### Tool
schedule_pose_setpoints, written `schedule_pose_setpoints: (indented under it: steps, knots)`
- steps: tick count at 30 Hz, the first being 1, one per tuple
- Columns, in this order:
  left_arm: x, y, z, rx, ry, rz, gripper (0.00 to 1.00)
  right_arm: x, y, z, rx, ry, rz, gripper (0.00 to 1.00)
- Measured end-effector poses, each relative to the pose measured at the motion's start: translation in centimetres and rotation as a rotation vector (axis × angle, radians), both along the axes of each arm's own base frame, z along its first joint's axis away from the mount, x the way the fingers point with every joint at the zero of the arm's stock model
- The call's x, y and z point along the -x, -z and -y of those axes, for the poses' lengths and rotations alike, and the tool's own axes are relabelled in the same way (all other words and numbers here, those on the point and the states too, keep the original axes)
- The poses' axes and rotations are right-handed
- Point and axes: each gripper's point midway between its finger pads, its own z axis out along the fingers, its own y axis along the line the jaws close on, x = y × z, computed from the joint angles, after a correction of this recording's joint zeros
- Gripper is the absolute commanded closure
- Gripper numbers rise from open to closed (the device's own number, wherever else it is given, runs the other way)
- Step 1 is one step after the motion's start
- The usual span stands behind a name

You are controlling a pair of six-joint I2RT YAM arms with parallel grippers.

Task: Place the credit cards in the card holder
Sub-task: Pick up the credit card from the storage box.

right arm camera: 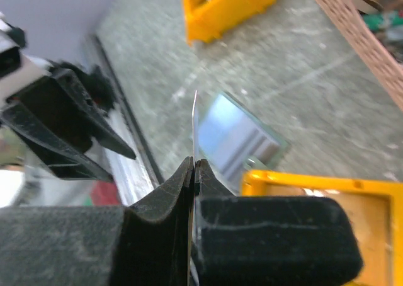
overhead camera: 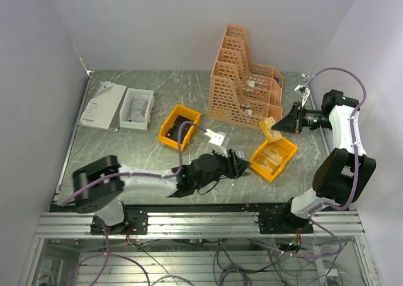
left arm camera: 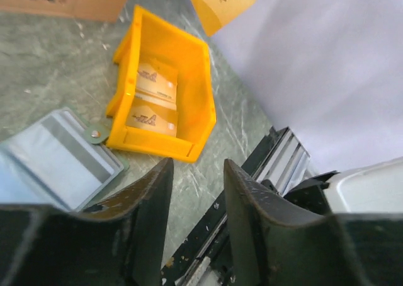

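Observation:
My right gripper (overhead camera: pixel 279 126) (right arm camera: pixel 194 163) is shut on a tan credit card (overhead camera: pixel 269 128), held in the air above the right yellow bin (overhead camera: pixel 288 148). The card shows edge-on in the right wrist view (right arm camera: pixel 194 119). More credit cards (left arm camera: pixel 154 81) lie in that bin. The card holder (left arm camera: pixel 60 160) lies open on the table beside the bin, bluish inside, with its round snap (left arm camera: pixel 96 134) next to the bin wall. It also shows in the right wrist view (right arm camera: pixel 236 135). My left gripper (overhead camera: pixel 244 166) (left arm camera: pixel 198 166) is open and empty, in the air by the card holder.
A second yellow bin (overhead camera: pixel 179 126) sits at centre left. An orange file organiser (overhead camera: pixel 245 78) stands at the back. A white box (overhead camera: pixel 136 108) and white papers (overhead camera: pixel 101 106) lie at the back left. The table's metal front rail (left arm camera: pixel 277 154) is close to my left gripper.

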Motion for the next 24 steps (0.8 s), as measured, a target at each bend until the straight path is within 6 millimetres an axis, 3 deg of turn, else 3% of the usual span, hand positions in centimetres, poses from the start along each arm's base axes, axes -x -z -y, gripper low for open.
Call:
schedule_pose_setpoints:
  steps: [3, 6, 9, 13, 18, 24]
  knots:
    - [0.2, -2.7, -3.0, 0.051, -0.04, 0.04, 0.33, 0.0, -2.6, -1.5, -0.139, 0.031, -0.065, 1.0]
    - [0.4, -5.8, -5.8, 0.127, -0.07, 0.066, 0.26, 0.0, -4.4, -2.6, -0.27, 0.063, -0.19, 1.0]
    - [0.4, -8.3, -7.4, 0.196, -0.08, 0.076, 0.19, 0.1, -5.5, -3.7, -0.366, 0.069, -0.308, 1.0]
    - [0.6, -10.8, -8.7, 0.29, -0.076, 0.062, 0.17, 0.6, -5.8, -5.8, -0.468, 0.042, -0.507, 1.0]
    - [0.5, -11.9, -9.2, 0.358, -0.066, 0.008, 0.19, 1.6, -6.0, -8.1, -0.516, 0.004, -0.706, 1.0]
    - [-0.4, -12.3, -9.1, 0.438, -0.057, -0.082, 0.2, 2.1, -7.5, -8.6, -0.523, -0.02, -0.702, 1.0]
